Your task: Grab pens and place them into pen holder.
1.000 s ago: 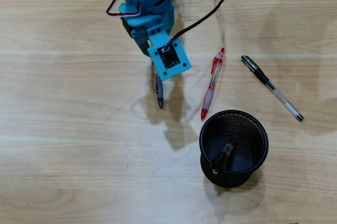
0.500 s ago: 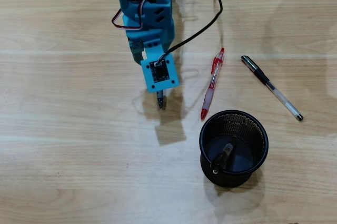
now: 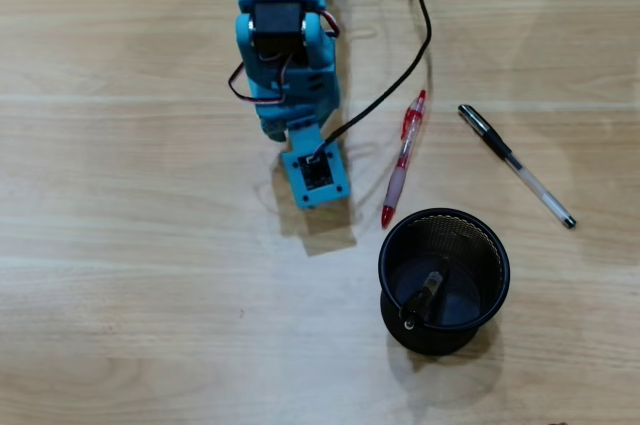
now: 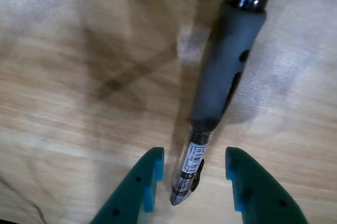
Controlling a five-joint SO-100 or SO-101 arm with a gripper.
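The wooden tabletop (image 3: 120,245) carries everything. In the overhead view the blue arm (image 3: 285,45) reaches down from 12 o'clock. At 5 o'clock from it stands the black mesh pen holder (image 3: 492,275), a black pen (image 3: 424,297) leaning inside. A black-capped clear pen (image 3: 515,165) lies at the holder's 1 o'clock, a red pen (image 3: 402,157) at its 11 o'clock. In the wrist view the gripper (image 4: 192,174) is open, its teal fingers (image 4: 150,176) either side of the grey-sleeved pen (image 4: 224,71), gripping nothing.
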